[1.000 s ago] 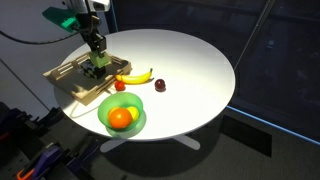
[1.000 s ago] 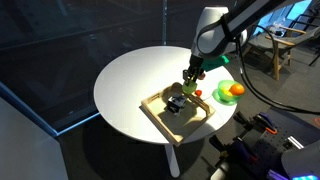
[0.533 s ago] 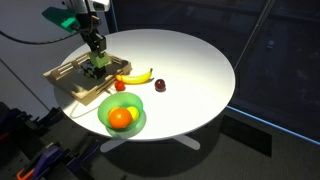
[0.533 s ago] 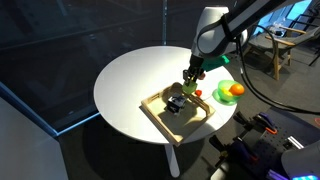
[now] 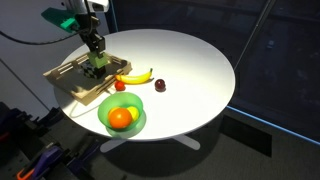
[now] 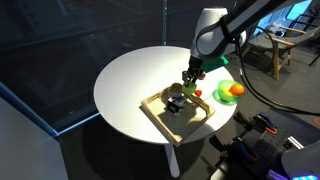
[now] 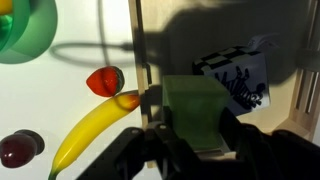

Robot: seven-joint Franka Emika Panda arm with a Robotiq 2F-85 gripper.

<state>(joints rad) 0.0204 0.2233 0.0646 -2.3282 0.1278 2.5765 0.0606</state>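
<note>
A Franka arm's end effector (image 5: 98, 60) is clenched on a green block (image 5: 100, 61) just above a wooden tray (image 5: 57, 72), which sits close to the edge of a round white bench (image 5: 200, 60), in an exterior view. A banana (image 5: 135, 76) lies just beside the tray's rim, a red fruit (image 5: 119, 86) is near one of its tips and a dark plum (image 5: 159, 86) is a little way off the other. A green bowl (image 5: 104, 104) holding an orange (image 5: 120, 118) stands near the bench's edge. Beyond the plum the bench surface runs bare to its far rim, the widest room around the arm. From another side, in an exterior view, the end effector (image 6: 190, 81) hangs over the tray's (image 6: 155, 113) side nearest the bowl (image 6: 226, 97), with bare bench (image 6: 130, 70) stretching away behind the tray. Here a dark object (image 6: 175, 103) shows inside the tray. The wrist view also shows the grip: the green block (image 7: 193, 112) is pinched between dark fingers (image 7: 245, 150), just inside the tray's wooden rim (image 7: 141, 50) and near a black-and-white object (image 7: 235, 78), with the banana (image 7: 88, 130), red fruit (image 7: 105, 80) and plum (image 7: 18, 150) outside the rim.
</note>
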